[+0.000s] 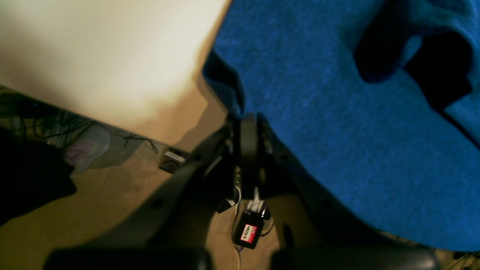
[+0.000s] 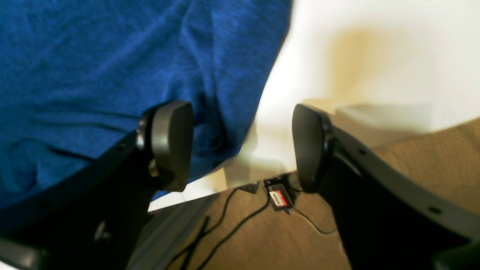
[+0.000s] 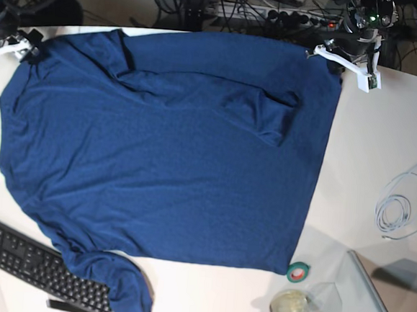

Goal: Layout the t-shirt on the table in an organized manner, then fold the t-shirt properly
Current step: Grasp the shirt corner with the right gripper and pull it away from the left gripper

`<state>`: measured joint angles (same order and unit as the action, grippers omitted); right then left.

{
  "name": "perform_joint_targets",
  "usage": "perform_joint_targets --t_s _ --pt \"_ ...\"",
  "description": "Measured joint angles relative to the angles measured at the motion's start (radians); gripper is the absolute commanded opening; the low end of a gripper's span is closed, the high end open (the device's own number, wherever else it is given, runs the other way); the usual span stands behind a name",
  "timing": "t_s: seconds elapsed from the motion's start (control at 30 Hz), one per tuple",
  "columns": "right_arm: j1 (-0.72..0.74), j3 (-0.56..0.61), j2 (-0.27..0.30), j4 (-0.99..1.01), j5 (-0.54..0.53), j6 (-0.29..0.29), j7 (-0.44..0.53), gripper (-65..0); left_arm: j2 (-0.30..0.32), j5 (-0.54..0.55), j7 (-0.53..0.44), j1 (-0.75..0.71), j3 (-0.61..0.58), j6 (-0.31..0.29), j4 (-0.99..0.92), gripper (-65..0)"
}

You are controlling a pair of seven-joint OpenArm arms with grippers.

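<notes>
The left gripper [image 1: 248, 127] pinches the t-shirt's [image 3: 165, 152] corner – the right gripper [image 2: 242, 144] gapes, empty. Pulling one-sided would probably skew the cloth across the table [image 3: 383, 141] – the far fold stays bunched.

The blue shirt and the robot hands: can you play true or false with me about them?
1. The t-shirt lies spread on the table. True.
2. The right gripper is pinching the shirt. False: its jaws stand open, nothing between them.
3. The left gripper is shut on the shirt's edge. True.
4. A keyboard sits on top of the shirt. False: it lies beside it, on the table.
5. A green tape roll lies near the shirt's corner. True.
</notes>
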<state>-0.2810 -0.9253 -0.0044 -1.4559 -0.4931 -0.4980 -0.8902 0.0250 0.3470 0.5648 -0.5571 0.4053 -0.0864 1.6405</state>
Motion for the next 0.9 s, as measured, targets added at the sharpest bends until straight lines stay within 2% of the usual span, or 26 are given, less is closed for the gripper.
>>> perform_joint_targets --t_s 0.17,0.3,0.47,0.5,0.57,0.67,0.7,0.73,0.9 --pt "-0.013 0.001 -0.001 -0.002 -0.002 0.000 0.001 -26.1 -0.002 0.000 0.000 0.000 0.000 0.000 0.000 -65.0" --pt "-0.014 0.010 -0.029 -0.002 -0.002 0.000 0.000 -26.1 0.000 0.000 0.000 0.003 0.000 0.000 0.000 -65.0" --pt "-0.014 0.011 -0.034 -0.002 -0.001 0.000 0.001 -26.9 0.000 0.000 0.000 0.005 0.000 0.000 0.000 -65.0" --pt "-0.014 0.011 -0.039 -0.002 -0.001 0.000 0.001 -29.6 -0.001 0.000 0.000 0.005 0.000 0.000 0.000 -65.0" --pt "-0.013 0.011 -0.048 -0.002 -0.002 0.000 0.000 -39.0 0.000 0.000 0.000 0.005 0.000 0.000 0.000 -65.0" --pt "-0.014 0.011 -0.050 -0.002 -0.002 0.000 -0.003 -58.5 0.000 0.000 0.000 0.005 0.001 0.000 0.000 -65.0" --pt "-0.014 0.011 -0.050 -0.002 -0.002 0.000 -0.003 -62.9 0.000 0.000 0.000 0.005 0.001 0.000 0.000 -65.0" --pt "-0.014 0.011 -0.050 -0.002 -0.002 0.000 -0.003 -65.0 0.000 0.000 0.000 0.004 0.001 0.000 0.000 -65.0" --pt "-0.019 0.006 -0.051 -0.038 0.001 0.000 -0.098 -64.2 0.000 0.000 0.001 -0.008 0.002 0.000 0.004 -65.0"
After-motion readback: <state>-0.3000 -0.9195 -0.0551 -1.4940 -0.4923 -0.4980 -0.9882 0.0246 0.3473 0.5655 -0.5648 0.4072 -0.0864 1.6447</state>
